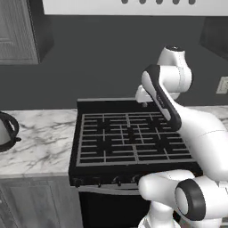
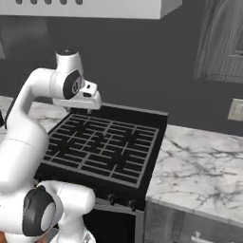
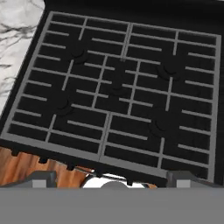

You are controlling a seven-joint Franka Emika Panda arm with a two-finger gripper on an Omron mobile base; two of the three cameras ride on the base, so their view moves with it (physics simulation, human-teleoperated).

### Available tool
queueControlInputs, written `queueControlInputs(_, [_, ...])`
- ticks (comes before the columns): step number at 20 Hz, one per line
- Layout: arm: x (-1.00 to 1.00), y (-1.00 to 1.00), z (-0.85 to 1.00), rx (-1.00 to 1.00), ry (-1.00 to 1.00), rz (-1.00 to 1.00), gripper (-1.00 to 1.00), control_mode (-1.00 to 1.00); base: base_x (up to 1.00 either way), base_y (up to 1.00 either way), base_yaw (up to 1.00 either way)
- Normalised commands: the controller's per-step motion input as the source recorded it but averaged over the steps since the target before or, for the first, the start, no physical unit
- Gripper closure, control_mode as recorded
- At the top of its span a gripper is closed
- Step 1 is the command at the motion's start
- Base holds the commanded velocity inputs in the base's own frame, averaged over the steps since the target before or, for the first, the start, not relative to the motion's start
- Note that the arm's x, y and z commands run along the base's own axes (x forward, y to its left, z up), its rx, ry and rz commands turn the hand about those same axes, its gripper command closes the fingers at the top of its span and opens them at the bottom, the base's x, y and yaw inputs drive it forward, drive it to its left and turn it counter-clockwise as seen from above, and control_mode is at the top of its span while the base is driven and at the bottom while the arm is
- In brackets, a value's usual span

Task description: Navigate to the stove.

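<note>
1. Directly below and in front of the gripper (image 3: pixel 112 177) lies the stove (image 1: pixel 133 138), its black grates spread under the hand and its front edge nearest the fingertips.
2. The gripper carries nothing; in the hand view its two fingertips (image 3: pixel 41 178) stand far apart at the bottom corners, so the jaws look wide open.
3. To one side of the gripper the marble counter (image 1: pixel 40 142) runs up to the stove's edge, with a dark kettle (image 1: pixel 6 129) well off along it; the counter carries on past the stove's other side as well.
4. Below the gripper, along the stove's front face, a row of small knobs (image 1: pixel 100 180) sits just under the grates, and wood floor (image 3: pixel 26 168) shows beneath that.
5. Behind the stove, beyond the gripper's reach line, the raised back rim meets a dark wall, with a pale hood (image 2: pixel 95 7) overhead.
6. Judged from this, the base already stands square at the stove, so the drive seems finished or nearly so.
7. The stove is a heavy, rigid, fixed appliance: nothing to lift. If anything were handled it would be a knob, small, hard and likely smooth, taken across its sides.
</note>
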Motion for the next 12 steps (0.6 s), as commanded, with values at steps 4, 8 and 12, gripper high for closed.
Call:
queueControlInputs(4, [0.00,0.00,0.00,0.00,0.00,0.00,-1.00,1.00,0.03,0.62,-0.43])
queueControlInputs(8, [0.00,0.00,0.00,0.00,0.00,0.00,-1.00,1.00,0.33,0.36,-0.26])
queueControlInputs(12, [0.00,0.00,0.00,0.00,0.00,0.00,-1.00,1.00,0.35,0.03,-0.06])
